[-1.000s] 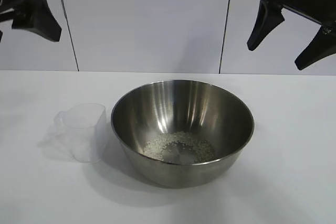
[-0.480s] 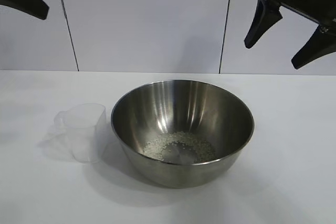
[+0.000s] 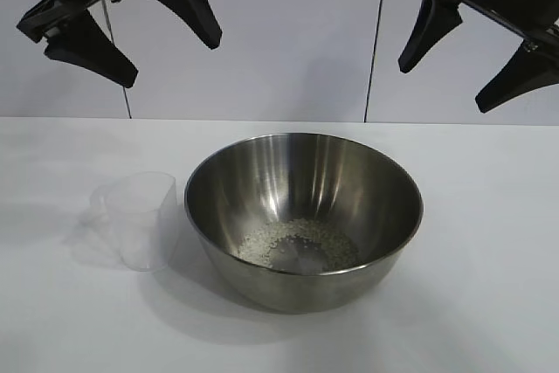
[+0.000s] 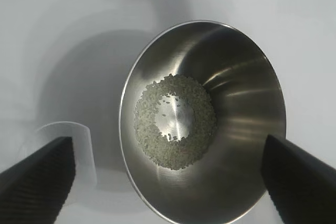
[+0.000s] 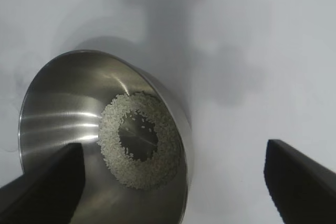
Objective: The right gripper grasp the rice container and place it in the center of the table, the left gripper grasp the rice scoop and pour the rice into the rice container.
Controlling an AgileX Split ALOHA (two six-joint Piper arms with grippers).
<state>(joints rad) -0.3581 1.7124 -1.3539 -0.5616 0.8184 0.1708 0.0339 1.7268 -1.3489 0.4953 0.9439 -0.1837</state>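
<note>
Two grippers we log from outside: left gripper (image 3: 166, 54) and right gripper (image 3: 445, 85), both spread wide, empty, high above the rice container (image 3: 303, 216) mid-table, rice scoop (image 3: 135, 218) just beside it. Left wrist: rice (image 4: 175, 121) ringed inside. Right wrist: container (image 5: 102, 140) below its fingers.

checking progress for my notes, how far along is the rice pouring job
Looks finished: the rice container sits mid-table with the rice in it, and the rice scoop stands empty beside it. Nothing is in hand; the left gripper and right gripper hang open above.
</note>
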